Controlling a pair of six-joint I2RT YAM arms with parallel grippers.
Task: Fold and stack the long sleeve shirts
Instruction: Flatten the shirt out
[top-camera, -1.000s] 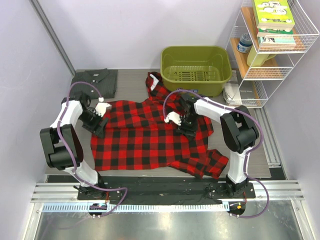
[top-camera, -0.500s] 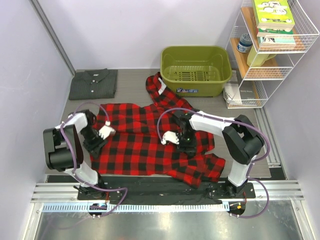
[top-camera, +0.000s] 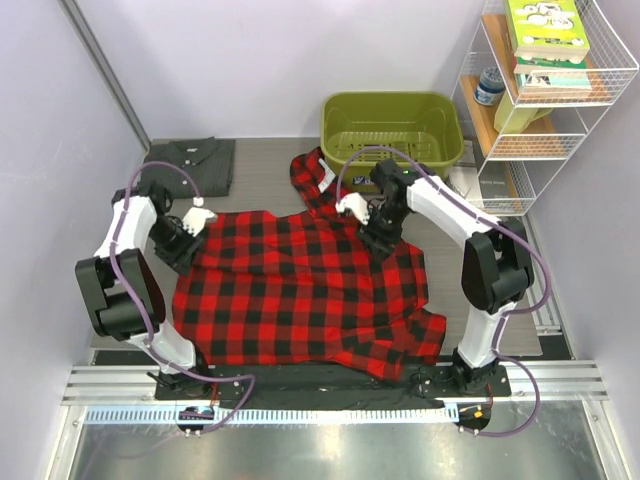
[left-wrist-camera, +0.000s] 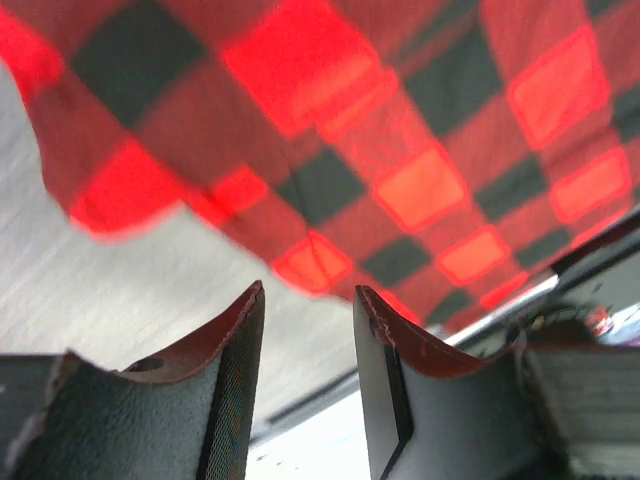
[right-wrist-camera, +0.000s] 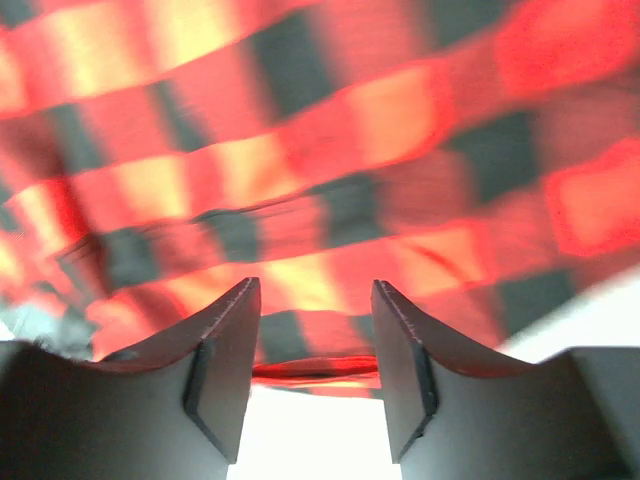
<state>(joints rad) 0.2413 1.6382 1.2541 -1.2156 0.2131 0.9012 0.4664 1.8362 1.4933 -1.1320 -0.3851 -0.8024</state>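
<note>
The red-and-black plaid long sleeve shirt (top-camera: 300, 285) lies spread over the grey table (top-camera: 262, 172), one sleeve bunched at the near right. My left gripper (top-camera: 197, 218) hovers at the shirt's far-left corner. In the left wrist view its jaws (left-wrist-camera: 305, 290) stand open over bare table, with the plaid edge (left-wrist-camera: 400, 120) just beyond the tips. My right gripper (top-camera: 352, 207) is at the shoulder beside the collar. A fold of plaid (right-wrist-camera: 315, 368) lies beyond its half-open jaws (right-wrist-camera: 315, 285). The dark grey long sleeve shirt (top-camera: 188, 166) lies folded at the far left.
A green plastic basin (top-camera: 390, 98) stands at the back, just behind my right arm. A white wire shelf (top-camera: 540, 100) with books and bottles stands at the far right. A black rail (top-camera: 320, 375) runs along the near edge.
Both grippers swept toward me and then back away. The plaid shirt now lies flatter and wider, and my left jaws have narrowed.
</note>
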